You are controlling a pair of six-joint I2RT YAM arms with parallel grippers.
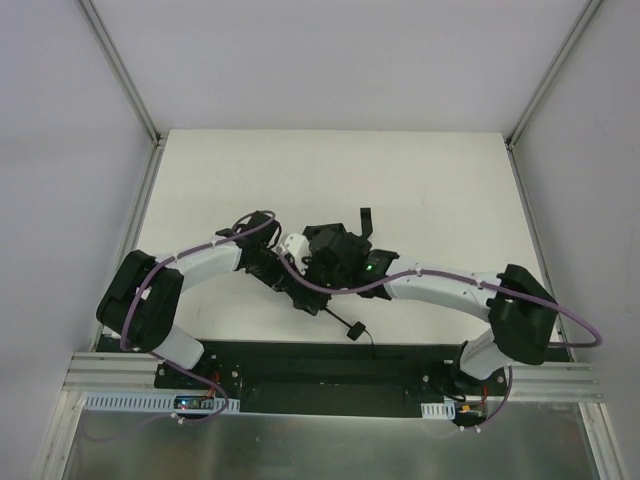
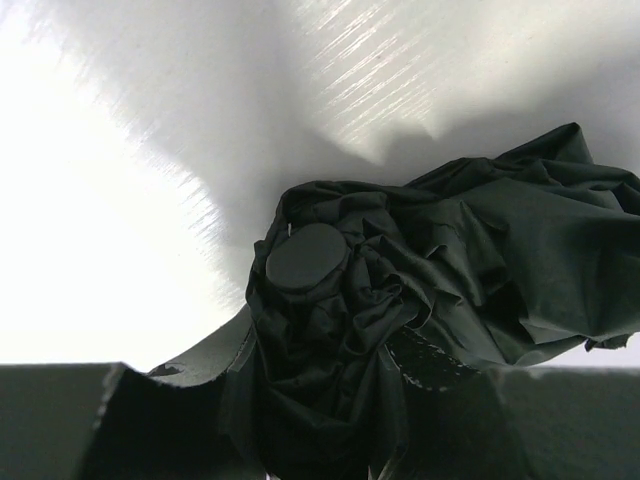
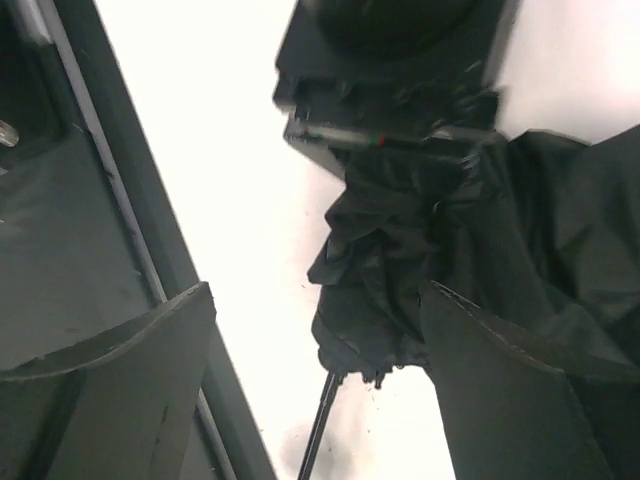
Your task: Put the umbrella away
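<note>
Jaws: L gripper (image 2: 310, 435) clenched on bunched canopy (image 2: 470, 240) of umbrella (image 1: 332, 262) at table (image 1: 420, 180) centre, R gripper (image 3: 318, 290) spread wide beside it; risk: L has only loose cloth, so folds may slip out or unfurl, esp. if R closes off the shaft (image 3: 320, 420).

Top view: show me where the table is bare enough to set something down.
Bare: the far strip of the table between umbrella and back wall, and the far right corner. Crowded: the near middle, where the left gripper and right gripper bunch at the umbrella, its handle by the base rail.
</note>
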